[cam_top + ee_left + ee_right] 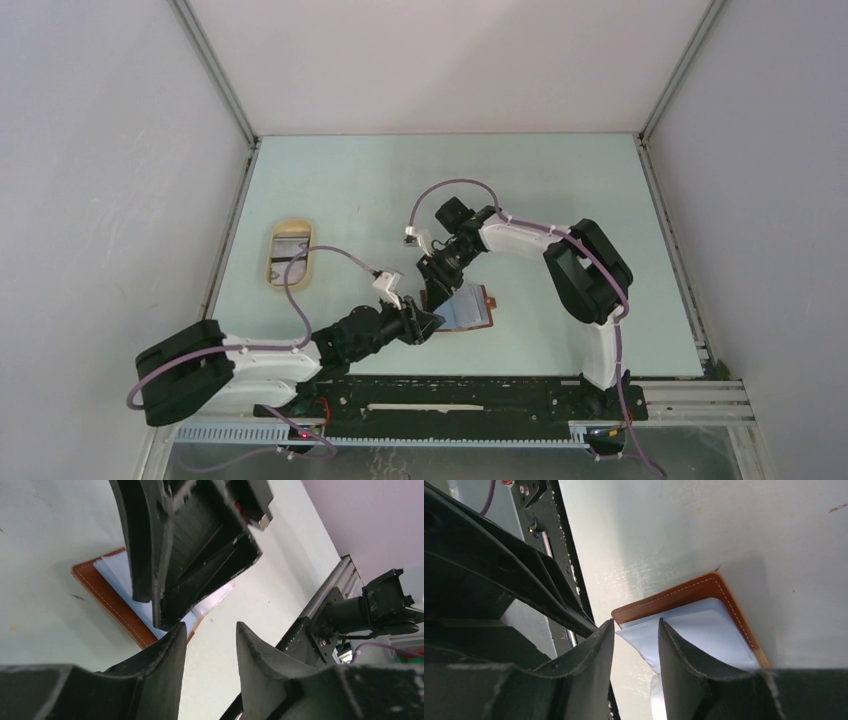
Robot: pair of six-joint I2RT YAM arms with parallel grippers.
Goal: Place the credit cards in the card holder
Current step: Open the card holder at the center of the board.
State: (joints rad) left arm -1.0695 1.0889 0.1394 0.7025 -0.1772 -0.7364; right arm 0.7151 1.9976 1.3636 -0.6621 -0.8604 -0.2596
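Observation:
The card holder (472,308) lies open near the table's front middle, brown leather with pale blue sleeves showing inside. My left gripper (430,322) is at its left edge. In the left wrist view that gripper (211,626) stands open with only bare table in the gap, and the card holder (107,600) lies just beyond it. My right gripper (447,285) comes down on the holder from behind. Seen from the right wrist, it (636,622) is open over a sleeve corner, one finger above the card holder (684,597). The credit cards (290,245) appear as flat shapes in the beige tray.
The beige oval tray (272,262) sits at the left of the table. The two grippers are close together over the holder; my right gripper (200,555) fills the top of the left wrist view. A black rail (480,395) runs along the near edge.

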